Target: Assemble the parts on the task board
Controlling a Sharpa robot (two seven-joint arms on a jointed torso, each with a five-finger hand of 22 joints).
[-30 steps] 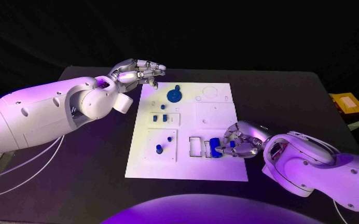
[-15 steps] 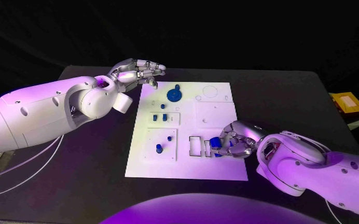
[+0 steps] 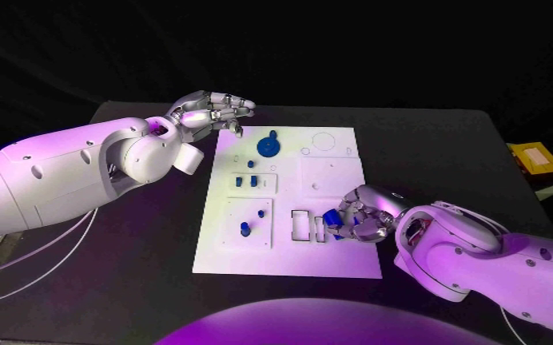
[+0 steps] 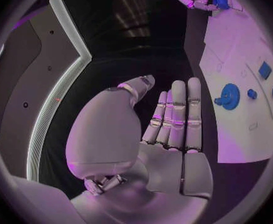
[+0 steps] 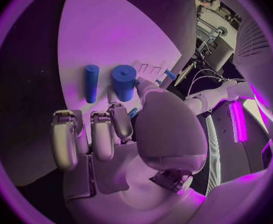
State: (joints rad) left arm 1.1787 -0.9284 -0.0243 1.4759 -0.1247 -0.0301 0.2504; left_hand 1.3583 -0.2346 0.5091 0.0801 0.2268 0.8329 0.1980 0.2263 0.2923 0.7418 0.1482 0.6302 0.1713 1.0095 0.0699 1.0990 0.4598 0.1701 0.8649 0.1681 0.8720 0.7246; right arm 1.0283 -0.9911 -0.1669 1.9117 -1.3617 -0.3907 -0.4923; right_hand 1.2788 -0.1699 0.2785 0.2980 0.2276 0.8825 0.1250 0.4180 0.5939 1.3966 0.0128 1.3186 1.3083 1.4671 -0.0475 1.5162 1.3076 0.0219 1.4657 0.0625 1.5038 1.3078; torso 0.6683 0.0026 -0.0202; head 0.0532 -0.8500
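2 blue parts (image 5: 111, 82) lie at the fingertips of the right hand (image 3: 362, 216), grasp unclear.

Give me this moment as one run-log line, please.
left hand: open, above table beside board | right hand: at blue cylinder, grip unclear | gear: on board

No readable text, labels or numbers anywhere

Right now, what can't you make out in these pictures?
- Head view: whether the right robot hand grips the blue part on the task board or only touches it; its fingers cover the contact.
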